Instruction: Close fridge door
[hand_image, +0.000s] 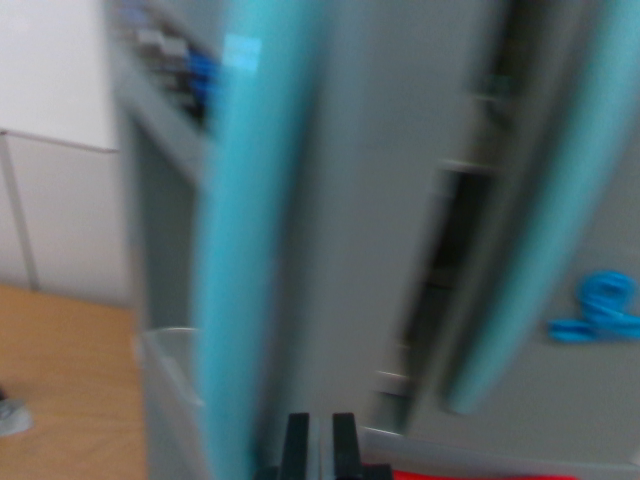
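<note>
— Looking through the wrist camera, I have a badly blurred picture. The grey fridge door with the long turquoise handle strip (300, 250) fills the middle, seen nearly edge-on and swung open.

— Where's your gripper?

— The black two-fingered gripper (319, 447) sits at the bottom edge, just below the door's lower end. I see its two dark fingers (295, 440) upright and parallel with only a narrow slit between them, nothing held. Whether they touch the door I cannot tell.

— And around it?

— On the wrist view's right, a dark opening of the fridge interior (450, 260), then a second grey door with a turquoise handle (560, 200) carrying a blue magnet-like shape (600, 310). On the wrist view's left, door shelves with small blurred items (175, 65), a white wall (50, 70), and light brown wooden floor (60, 390).
</note>
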